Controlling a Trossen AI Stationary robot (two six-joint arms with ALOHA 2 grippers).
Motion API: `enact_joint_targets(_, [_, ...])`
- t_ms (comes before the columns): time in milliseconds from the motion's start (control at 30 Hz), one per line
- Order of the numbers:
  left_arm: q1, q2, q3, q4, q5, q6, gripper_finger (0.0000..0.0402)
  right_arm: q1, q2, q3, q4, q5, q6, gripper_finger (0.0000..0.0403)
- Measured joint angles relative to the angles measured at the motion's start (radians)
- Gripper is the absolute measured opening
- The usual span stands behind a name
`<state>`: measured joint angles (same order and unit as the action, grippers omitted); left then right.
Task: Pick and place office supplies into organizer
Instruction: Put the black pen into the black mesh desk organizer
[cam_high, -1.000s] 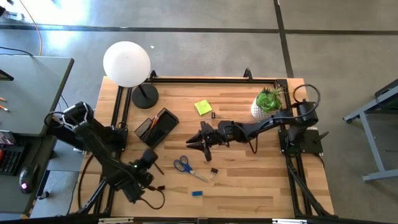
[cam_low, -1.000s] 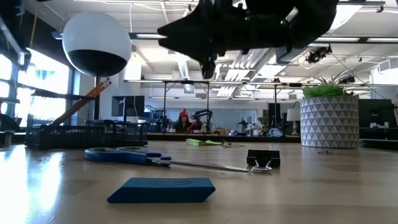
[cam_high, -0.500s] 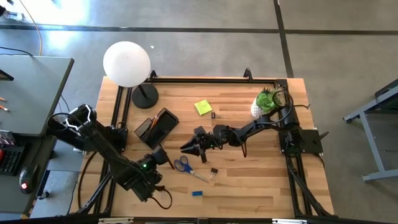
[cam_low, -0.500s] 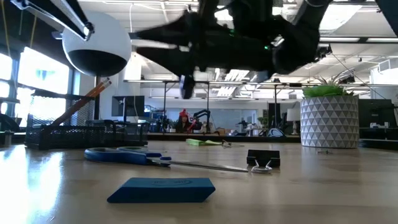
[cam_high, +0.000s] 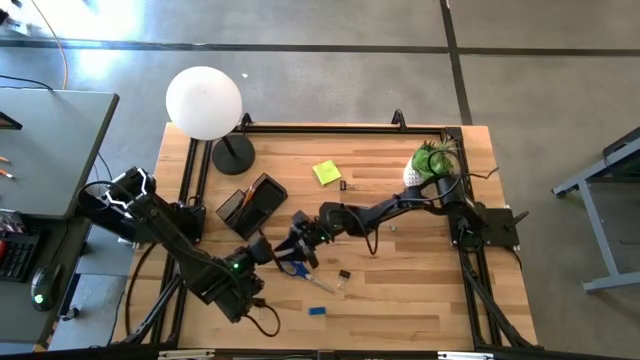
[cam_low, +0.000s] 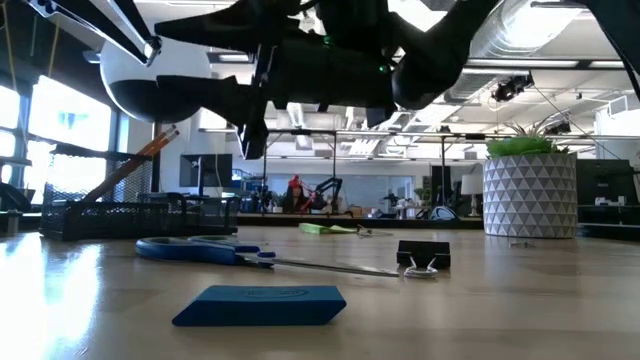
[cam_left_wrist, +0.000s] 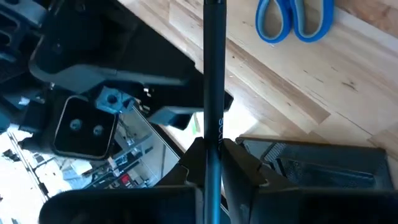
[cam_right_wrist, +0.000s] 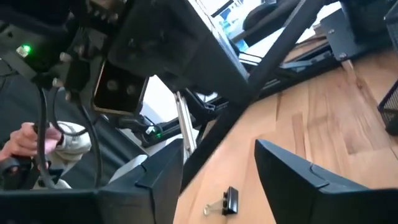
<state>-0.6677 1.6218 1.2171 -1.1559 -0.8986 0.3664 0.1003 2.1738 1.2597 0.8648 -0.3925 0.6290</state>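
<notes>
Faint pale lettering is running along the dark pen (cam_left_wrist: 214, 93) seen in the left wrist view, too small to make out; nothing else is showing legible text.

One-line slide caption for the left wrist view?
Left gripper shut on a dark pen, above the blue-handled scissors and organizer.

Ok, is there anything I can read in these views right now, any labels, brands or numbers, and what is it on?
No text reads clearly in any view.
Dark pen in the left gripper: pale lettering along the barrel, too blurred to read.
Blue eraser: an embossed oval mark on top, too faint to read.
</notes>
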Motion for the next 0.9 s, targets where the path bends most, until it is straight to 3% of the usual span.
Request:
enact_joint_targets(300, [0.000, 0.000, 0.000, 0.011, -0.003, 0.000, 0.0014, -0.001, 0.001, 0.059, -0.049, -0.010, 0.020, 0.0164])
enact_joint_targets(633, [0.000, 0.000, 0.000, 0.011, -0.005, -0.001, 0.0014, 0.002, 0.001, 0.096, -0.151, 0.011, -0.058, 0.0096])
enact_joint_targets(900, [-0.001, 0.000, 0.000, 0.031, 0.011, -0.006, 0.0014, -0.002, 0.001, 0.096, -0.196, 0.019, -0.131, 0.0017])
